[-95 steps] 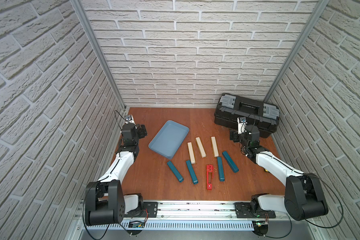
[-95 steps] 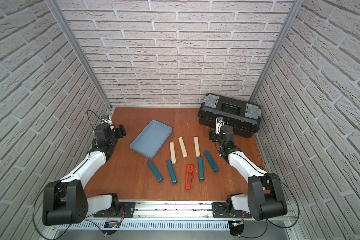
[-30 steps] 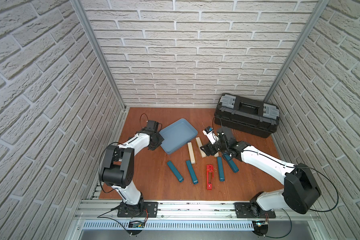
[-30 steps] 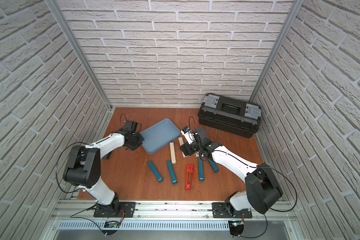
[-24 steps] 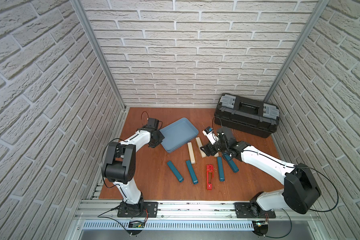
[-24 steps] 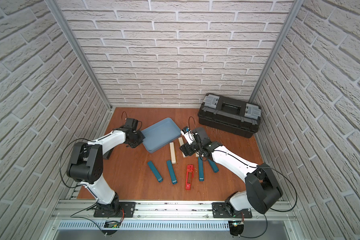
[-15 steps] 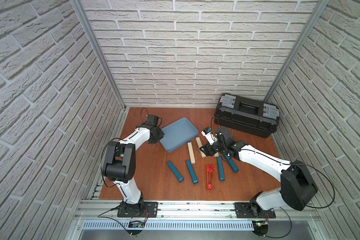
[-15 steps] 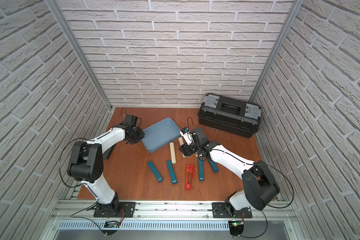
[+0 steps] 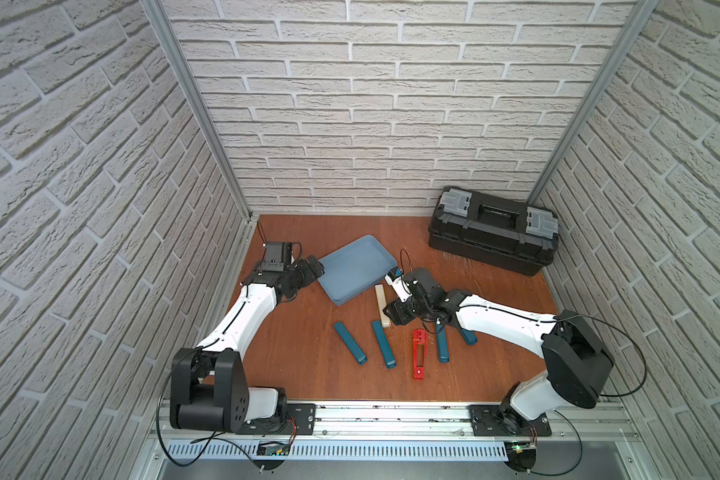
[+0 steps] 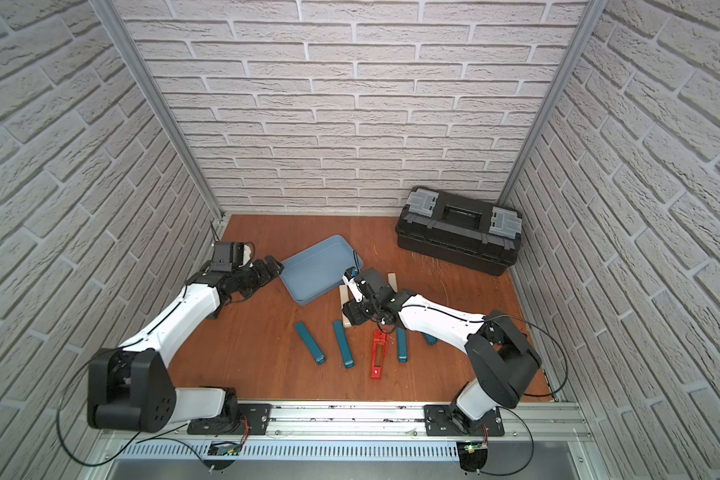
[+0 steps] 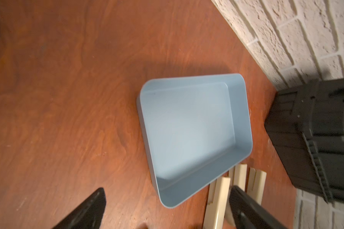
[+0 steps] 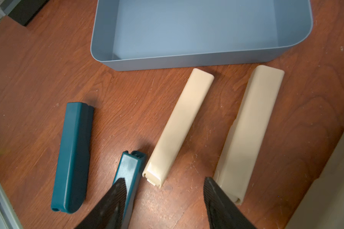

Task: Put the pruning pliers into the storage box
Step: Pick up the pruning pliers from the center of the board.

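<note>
The light blue storage box [image 9: 350, 266] [image 10: 316, 266] [image 11: 187, 126] [image 12: 197, 25] lies empty on the wooden table. My left gripper [image 9: 313, 270] [image 10: 274, 266] [image 11: 167, 206] stands open just off the box's left corner, holding nothing. The pruning pliers lie in front of the box: beige pieces [image 12: 179, 126] [image 12: 248, 128], teal pieces [image 9: 350, 343] [image 9: 383, 344] [image 12: 72, 156] and a red slotted one [image 9: 419, 353] [image 10: 378, 353]. My right gripper [image 9: 391, 311] [image 10: 350, 313] [image 12: 165, 190] hangs open low over the near ends of two beige pieces, with one of those ends between its fingers.
A big black toolbox [image 9: 491, 237] [image 10: 458, 237] with grey latches stands at the back right. Brick walls close in the table on three sides. Two more teal pieces [image 9: 443, 343] [image 9: 468, 334] lie partly under my right arm.
My left gripper has let go of the box's corner and opened wide after turning the box to the right. My right gripper has narrowed a little over the beige pieces.
</note>
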